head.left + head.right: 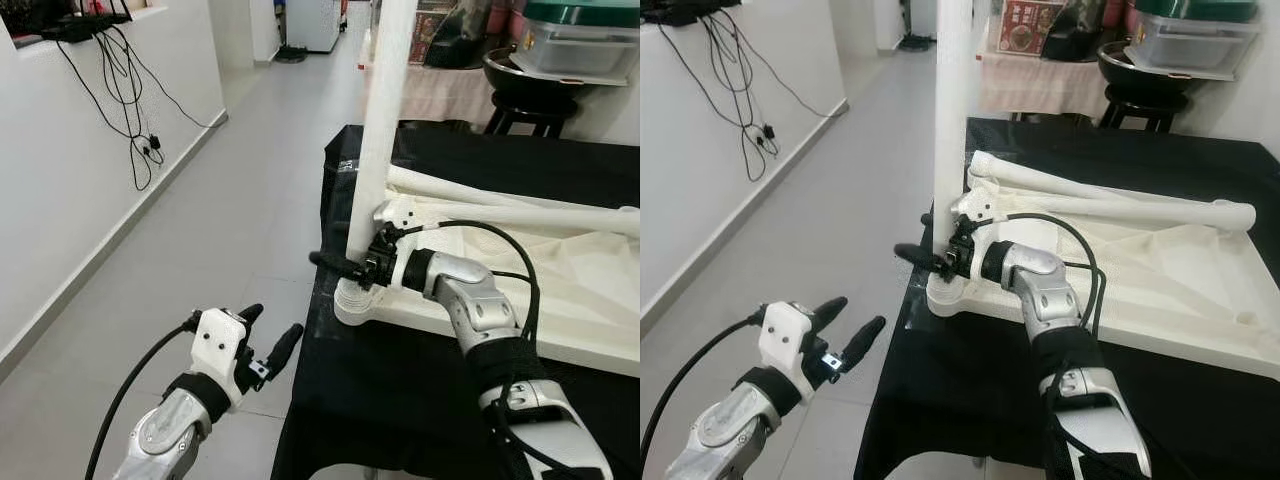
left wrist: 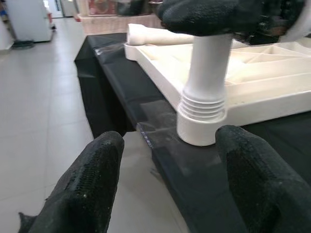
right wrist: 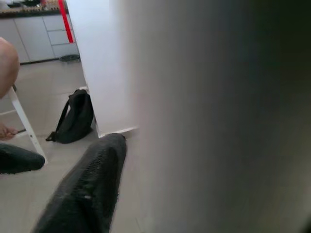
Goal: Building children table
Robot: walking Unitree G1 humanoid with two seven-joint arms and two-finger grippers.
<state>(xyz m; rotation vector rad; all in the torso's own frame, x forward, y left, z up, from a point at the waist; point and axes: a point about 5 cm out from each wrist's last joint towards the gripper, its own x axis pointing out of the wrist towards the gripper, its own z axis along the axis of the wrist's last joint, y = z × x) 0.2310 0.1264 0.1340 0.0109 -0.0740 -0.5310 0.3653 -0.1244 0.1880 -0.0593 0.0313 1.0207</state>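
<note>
An upturned white plastic children's table top (image 1: 560, 290) is seen lying on a black-draped work table (image 1: 400, 400), with one corner at the work table's left edge. A white plastic cylindrical table leg (image 1: 385, 120) stands upright in the ribbed socket at that corner (image 2: 201, 119). Two further white legs (image 1: 1110, 200) lie flat across the far side of the upturned top, near the work table's far left corner.

The right gripper (image 1: 372, 262) is placed at the lower part of the upright leg, just above the socket. Its jaws are open around the leg, one black finger (image 3: 87, 189) being seen beside the leg's white surface in the right wrist view and another projecting past the leg toward the work table's left edge.

The left gripper (image 1: 268, 335) is held off the work table's left edge, over the grey tiled floor (image 1: 200, 250), below and apart from the socket. Its jaws are spread wide and hold nothing; in the left wrist view the socket and leg base are framed between the two black fingertips (image 2: 92, 174) without contact.

Black cables (image 1: 130, 90) are noted hanging on the white wall at left.
</note>
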